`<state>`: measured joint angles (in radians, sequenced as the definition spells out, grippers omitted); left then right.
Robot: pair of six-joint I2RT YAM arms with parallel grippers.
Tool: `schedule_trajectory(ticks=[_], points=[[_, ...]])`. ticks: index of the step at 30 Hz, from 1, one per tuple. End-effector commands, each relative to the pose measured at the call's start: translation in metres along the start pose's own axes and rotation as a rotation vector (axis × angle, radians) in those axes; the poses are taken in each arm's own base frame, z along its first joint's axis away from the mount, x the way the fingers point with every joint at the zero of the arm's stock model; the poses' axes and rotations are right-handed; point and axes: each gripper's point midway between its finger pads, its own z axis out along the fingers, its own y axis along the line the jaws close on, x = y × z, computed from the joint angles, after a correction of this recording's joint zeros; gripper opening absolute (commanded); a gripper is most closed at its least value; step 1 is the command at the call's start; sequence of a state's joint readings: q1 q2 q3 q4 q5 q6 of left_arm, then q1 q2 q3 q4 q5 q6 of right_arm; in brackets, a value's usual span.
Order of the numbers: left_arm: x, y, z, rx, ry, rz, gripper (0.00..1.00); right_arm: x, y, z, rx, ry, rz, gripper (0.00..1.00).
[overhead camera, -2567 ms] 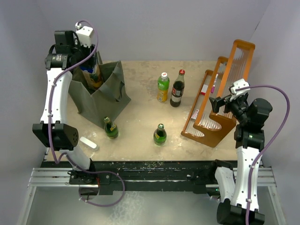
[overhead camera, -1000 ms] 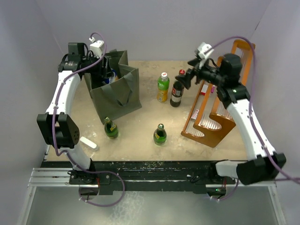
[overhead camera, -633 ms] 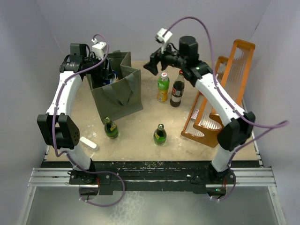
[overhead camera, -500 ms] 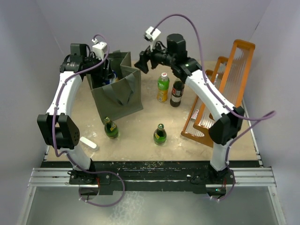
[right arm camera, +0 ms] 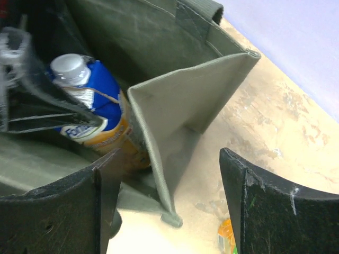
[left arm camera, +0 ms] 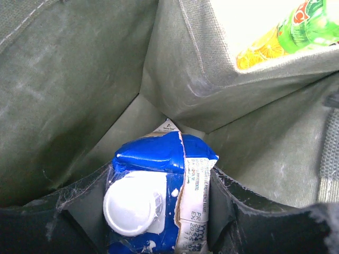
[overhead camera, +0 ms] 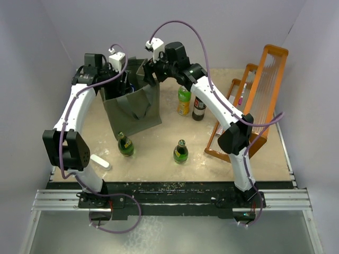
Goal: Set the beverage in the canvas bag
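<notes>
Inside the creased canvas bag (left arm camera: pixel 63 79), left tool (left arm camera: pixel 153 209) pinches blue carton (left arm camera: pixel 159 156); right tool (right arm camera: pixel 167 174) spread.

Lab booth: blank walls (overhead camera: pixel 222 32), arms (overhead camera: pixel 74 114) on rails (overhead camera: pixel 53 203).
</notes>
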<state>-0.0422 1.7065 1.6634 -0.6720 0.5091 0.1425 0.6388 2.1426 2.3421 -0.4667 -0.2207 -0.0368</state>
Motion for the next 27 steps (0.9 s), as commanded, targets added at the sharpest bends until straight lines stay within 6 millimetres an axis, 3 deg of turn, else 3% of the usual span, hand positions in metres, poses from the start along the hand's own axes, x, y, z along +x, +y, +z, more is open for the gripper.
schedule_trajectory(ticks=[1,6,9,12,17,27], points=[[-0.099,-0.031,-0.061,0.012,-0.354,0.214,0.0,-0.01,-0.006,-0.005,0.063,0.007,-0.007,0.73],[-0.09,-0.032,-0.057,0.013,-0.349,0.214,0.0,-0.001,-0.005,0.004,0.063,0.032,-0.001,0.58],[-0.088,-0.033,-0.057,0.012,-0.356,0.21,0.0,0.005,-0.004,0.003,0.062,0.048,0.012,0.42],[-0.092,-0.034,-0.058,0.015,-0.38,0.206,0.0,0.009,-0.003,-0.001,0.067,0.059,0.029,0.21],[-0.11,-0.038,-0.062,0.032,-0.452,0.256,0.0,0.002,-0.006,-0.01,0.102,0.026,0.037,0.02],[-0.134,-0.054,-0.045,0.15,-0.541,0.402,0.0,0.001,-0.008,-0.015,0.119,0.006,0.048,0.0]])
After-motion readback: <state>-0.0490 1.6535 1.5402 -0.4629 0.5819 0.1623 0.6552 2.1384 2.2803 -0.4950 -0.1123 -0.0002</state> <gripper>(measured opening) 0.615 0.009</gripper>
